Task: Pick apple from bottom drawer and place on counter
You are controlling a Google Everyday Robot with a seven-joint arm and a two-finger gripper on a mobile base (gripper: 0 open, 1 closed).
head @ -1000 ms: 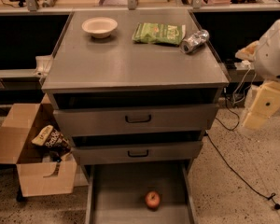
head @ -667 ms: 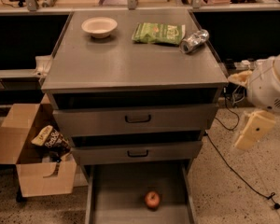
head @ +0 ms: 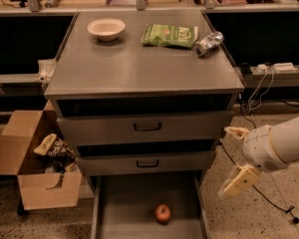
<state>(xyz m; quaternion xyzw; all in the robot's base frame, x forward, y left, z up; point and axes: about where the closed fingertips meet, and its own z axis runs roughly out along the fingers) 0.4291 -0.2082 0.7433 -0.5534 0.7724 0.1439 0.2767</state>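
The apple, small and red, lies on the floor of the open bottom drawer, toward its front right. The counter is the grey cabinet top above. My gripper hangs at the right of the cabinet, beside the lower drawer front, above and to the right of the apple. Its two pale fingers are spread wide apart and hold nothing.
On the counter stand a white bowl, a green snack bag and a crushed can. Two upper drawers are slightly ajar. A cardboard box with snack bags sits left. Cables lie on the floor right.
My arm has come down and left from beside the counter's edge to the level of the lower drawers. The apple has not moved.
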